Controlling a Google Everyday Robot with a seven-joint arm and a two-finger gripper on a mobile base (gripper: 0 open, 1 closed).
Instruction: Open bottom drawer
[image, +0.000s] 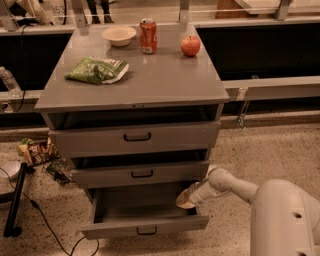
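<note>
The bottom drawer (145, 226) is a grey metal drawer with a small black bar handle (146, 231), lowest of three in the grey cabinet (135, 85). It stands pulled out, its inside visible and bare. My gripper (184, 201) is at the end of the white arm (227, 182) that reaches in from the lower right. It sits over the drawer's right rear part, just under the middle drawer (140, 173). The top drawer (136, 136) is slightly out too.
On the cabinet top lie a green chip bag (96, 69), a white bowl (119, 35), a red soda can (148, 35) and a red apple (190, 46). Snack bags (36, 151) and black cables (40, 215) lie on the floor at left. My white arm (285, 220) fills the lower right.
</note>
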